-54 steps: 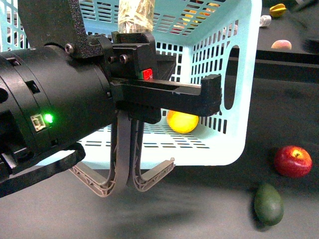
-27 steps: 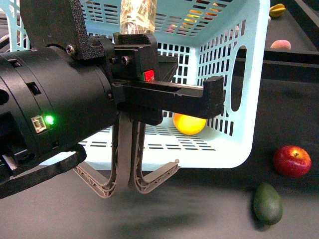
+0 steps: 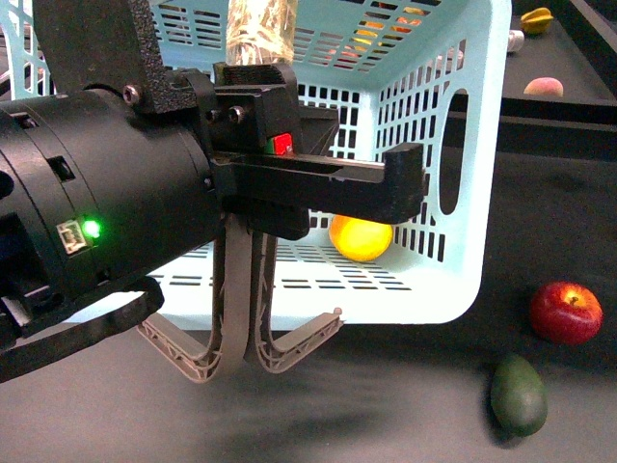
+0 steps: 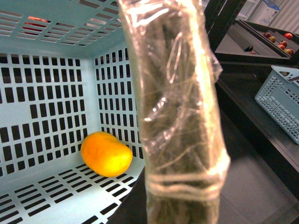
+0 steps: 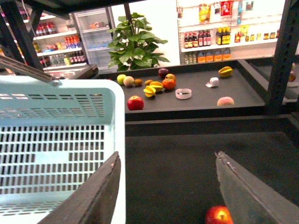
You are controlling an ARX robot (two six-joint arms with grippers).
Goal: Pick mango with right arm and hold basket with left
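The turquoise basket [image 3: 424, 58] hangs tilted above the dark table. The yellow-orange mango [image 3: 359, 238] lies inside on a slotted wall, by a corner [image 4: 106, 154]. My left arm [image 3: 116, 193] fills the left of the front view. Its gripper is shut on the basket's film-wrapped grip [image 4: 180, 116]. Its grey-brown ribbed fingers [image 3: 241, 338] curve down below the arm. My right gripper [image 5: 168, 186] is open and empty beside the basket's corner [image 5: 117, 140], outside it. The mango does not show in the right wrist view.
A red apple [image 3: 566, 312] and a dark green fruit [image 3: 519, 394] lie on the table right of the basket. The apple [image 5: 218, 215] shows between my right fingers, further off. More fruit [image 5: 159, 84] sits on a far counter. Another slotted basket [image 4: 280, 98] stands on a shelf.
The basket swung slightly right, then came back a little. The mango shifted a little with it. My left arm keeps its hold.
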